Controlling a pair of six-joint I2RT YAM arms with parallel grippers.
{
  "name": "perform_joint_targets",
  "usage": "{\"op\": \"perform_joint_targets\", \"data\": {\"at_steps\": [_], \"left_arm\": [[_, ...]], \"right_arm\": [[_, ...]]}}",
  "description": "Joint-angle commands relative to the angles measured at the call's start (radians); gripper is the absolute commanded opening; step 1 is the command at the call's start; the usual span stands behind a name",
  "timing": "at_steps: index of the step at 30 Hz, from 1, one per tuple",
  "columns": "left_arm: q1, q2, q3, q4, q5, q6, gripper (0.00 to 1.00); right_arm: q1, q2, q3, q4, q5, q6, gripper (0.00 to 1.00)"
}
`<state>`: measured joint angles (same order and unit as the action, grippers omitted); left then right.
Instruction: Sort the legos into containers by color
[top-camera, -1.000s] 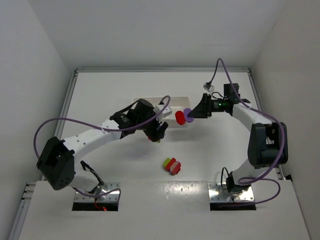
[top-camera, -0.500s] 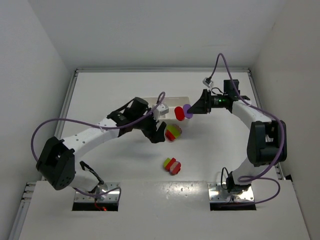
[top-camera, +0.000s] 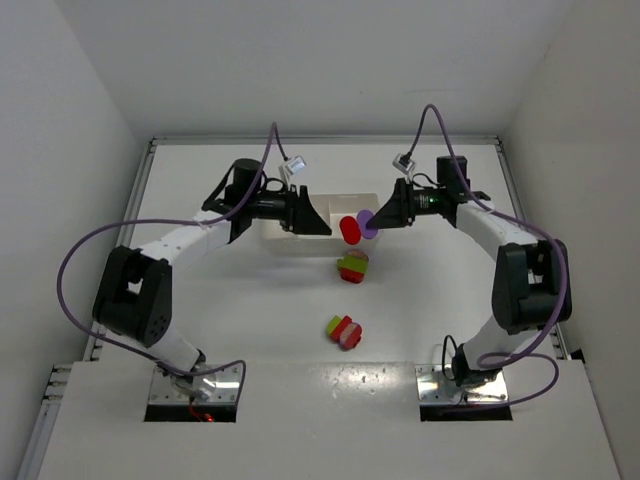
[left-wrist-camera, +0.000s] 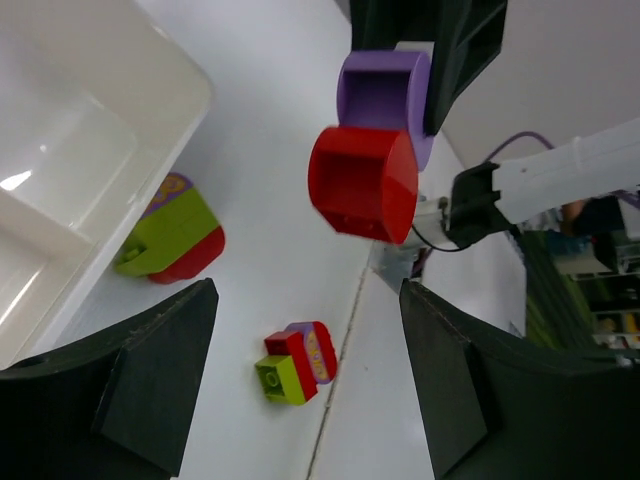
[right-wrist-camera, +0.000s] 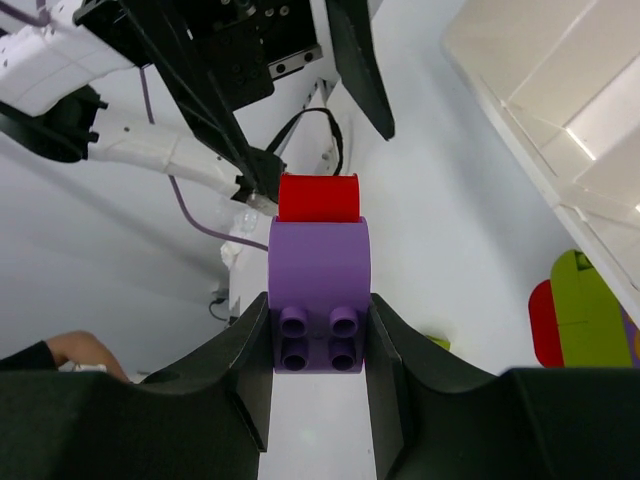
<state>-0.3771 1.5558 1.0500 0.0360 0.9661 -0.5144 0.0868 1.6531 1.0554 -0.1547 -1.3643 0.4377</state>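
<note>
My right gripper (top-camera: 380, 217) is shut on a purple brick (top-camera: 368, 222) with a red brick (top-camera: 350, 229) stuck on its far end, held in the air beside the white tray (top-camera: 335, 198). The right wrist view shows the purple brick (right-wrist-camera: 318, 290) between my fingers (right-wrist-camera: 248, 372) and the red one (right-wrist-camera: 318, 198) beyond. My left gripper (top-camera: 318, 224) is open and empty over the tray, facing the red brick (left-wrist-camera: 362, 183). A green, red and purple clump (top-camera: 352, 267) lies on the table just in front of the tray. A second clump (top-camera: 345, 331) lies nearer the bases.
In the left wrist view the tray's compartments (left-wrist-camera: 80, 150) look bare, with the first clump (left-wrist-camera: 175, 232) beside the tray's corner and the second clump (left-wrist-camera: 295, 360) further off. The two grippers are close together above the tray's right end.
My left gripper has let go of the green and red clump, which now lies on the table, and has swung back over the tray. My right gripper shifted slightly left with its bricks.
</note>
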Motion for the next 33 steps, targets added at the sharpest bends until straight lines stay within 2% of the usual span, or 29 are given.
{"op": "perform_joint_targets", "data": {"at_steps": [1,6,9,18,21,22,24,25,26,28,33], "left_arm": [[0.000,0.036,0.073,0.107,0.132,-0.093,0.79],[-0.009,0.046,0.096,0.176,0.132,-0.113,0.79],[-0.019,0.079,0.123,0.156,0.132,-0.102,0.79],[-0.019,0.121,0.162,0.133,0.157,-0.043,0.65],[-0.019,0.132,0.162,0.120,0.157,-0.033,0.54],[-0.019,0.132,0.162,0.120,0.157,-0.033,0.43],[-0.019,0.141,0.162,0.120,0.168,-0.023,0.31],[-0.019,0.141,0.162,0.120,0.177,-0.022,0.24],[-0.019,0.141,0.174,0.076,0.177,-0.009,0.02],[-0.019,0.129,0.183,0.009,0.129,0.043,0.00],[0.066,0.057,0.114,-0.019,0.109,0.079,0.00]], "right_arm": [[0.025,0.013,0.049,0.112,-0.056,0.041,0.00],[0.047,0.033,0.069,0.147,-0.056,0.078,0.00],[0.056,0.042,0.069,0.181,-0.056,0.116,0.00],[0.076,0.092,0.100,0.256,-0.038,0.173,0.00],[0.076,0.103,0.112,0.291,-0.038,0.194,0.00],[0.076,0.103,0.121,0.291,-0.038,0.194,0.00],[0.085,0.103,0.121,0.291,-0.038,0.194,0.00],[0.085,0.103,0.121,0.291,-0.038,0.194,0.00],[0.085,0.103,0.121,0.291,-0.026,0.194,0.00],[0.054,0.103,0.112,0.300,-0.025,0.194,0.00],[-0.008,0.103,0.094,0.319,-0.005,0.194,0.00]]}}
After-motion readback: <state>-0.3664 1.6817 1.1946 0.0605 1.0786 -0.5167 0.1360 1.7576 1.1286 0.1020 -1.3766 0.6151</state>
